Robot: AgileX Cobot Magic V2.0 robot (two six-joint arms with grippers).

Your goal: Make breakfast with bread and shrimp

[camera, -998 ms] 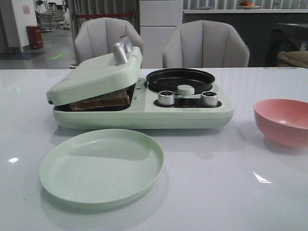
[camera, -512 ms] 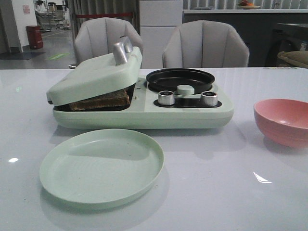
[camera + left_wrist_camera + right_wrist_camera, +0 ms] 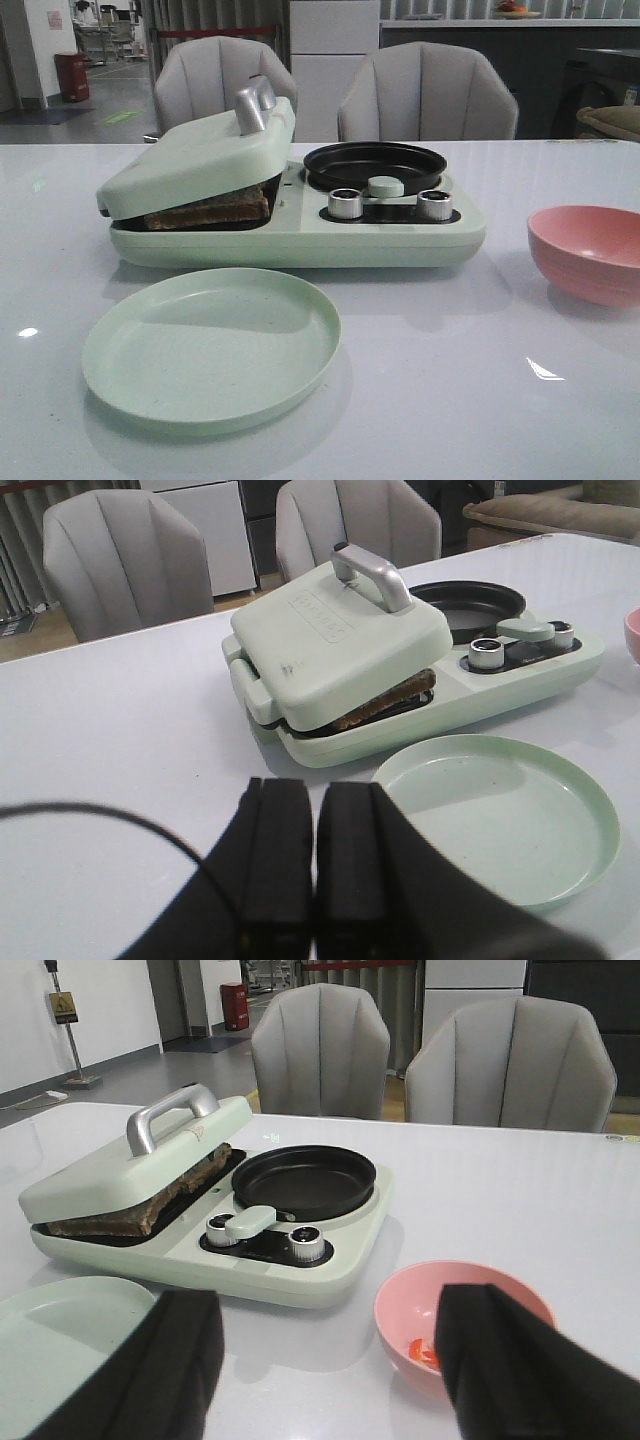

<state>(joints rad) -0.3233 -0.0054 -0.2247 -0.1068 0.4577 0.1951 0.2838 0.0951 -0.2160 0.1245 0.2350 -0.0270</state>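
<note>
Toasted brown bread (image 3: 215, 208) (image 3: 385, 697) (image 3: 140, 1205) lies inside the pale green sandwich maker, its lid (image 3: 195, 155) resting tilted on the slice. Shrimp (image 3: 424, 1353) shows as a small orange-red piece in the pink bowl (image 3: 590, 250) (image 3: 420, 1305), partly hidden by a finger. My left gripper (image 3: 314, 810) is shut with nothing between its fingers, hanging over the table before the light green plate (image 3: 505, 810). My right gripper (image 3: 325, 1360) is open, one finger over the bowl. Neither gripper appears in the front view.
The breakfast machine (image 3: 300, 235) carries a black round pan (image 3: 375, 165) and two metal knobs (image 3: 345, 203). The green plate (image 3: 212, 345) lies in front of it. Two grey chairs (image 3: 425, 95) stand behind the table. A black cable (image 3: 130, 830) crosses beside the left fingers.
</note>
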